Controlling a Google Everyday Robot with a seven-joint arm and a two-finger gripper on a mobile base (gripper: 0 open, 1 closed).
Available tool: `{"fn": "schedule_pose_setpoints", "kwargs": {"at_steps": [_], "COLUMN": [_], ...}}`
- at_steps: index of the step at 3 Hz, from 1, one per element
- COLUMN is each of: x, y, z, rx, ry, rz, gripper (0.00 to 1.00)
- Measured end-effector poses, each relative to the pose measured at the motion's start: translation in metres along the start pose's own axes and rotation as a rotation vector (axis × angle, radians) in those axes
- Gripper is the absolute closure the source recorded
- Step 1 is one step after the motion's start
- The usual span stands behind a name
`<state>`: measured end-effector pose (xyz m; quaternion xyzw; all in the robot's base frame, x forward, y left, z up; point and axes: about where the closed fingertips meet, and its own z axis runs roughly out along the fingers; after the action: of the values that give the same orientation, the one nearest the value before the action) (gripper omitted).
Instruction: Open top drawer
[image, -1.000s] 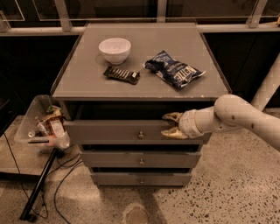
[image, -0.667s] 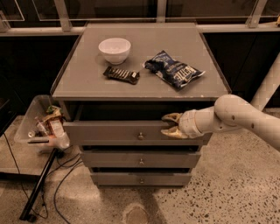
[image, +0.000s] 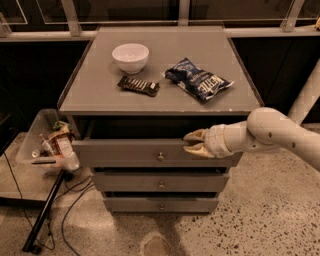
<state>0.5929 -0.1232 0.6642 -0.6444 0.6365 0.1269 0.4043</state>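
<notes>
The top drawer (image: 130, 152) is the widest grey front of three, with a small round metal knob (image: 160, 157) at its centre. It stands pulled out a little, with a dark gap under the cabinet top. My gripper (image: 192, 142) comes in from the right on a white arm (image: 270, 134). Its tan fingers (image: 196, 135) sit at the top edge of the drawer front, right of the knob.
On the cabinet top (image: 90, 90) lie a white bowl (image: 130, 57), a dark snack bar (image: 138, 85) and a blue chip bag (image: 198, 78). Two narrower drawers (image: 161, 183) sit below. A clear bin of trash (image: 47, 142) and cables stand at the left on the speckled floor.
</notes>
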Motion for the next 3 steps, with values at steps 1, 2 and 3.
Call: {"fn": "schedule_pose_setpoints", "kwargs": {"at_steps": [1, 2, 3], "x": [0.000, 0.000, -0.018], "y": [0.002, 0.009, 0.010], "z": [-0.002, -0.004, -0.018], "rx": [0.001, 0.005, 0.051], "ry": [-0.001, -0.002, -0.018], "rz": [0.003, 0.013, -0.008], "gripper": [1.00, 1.00, 1.00]}}
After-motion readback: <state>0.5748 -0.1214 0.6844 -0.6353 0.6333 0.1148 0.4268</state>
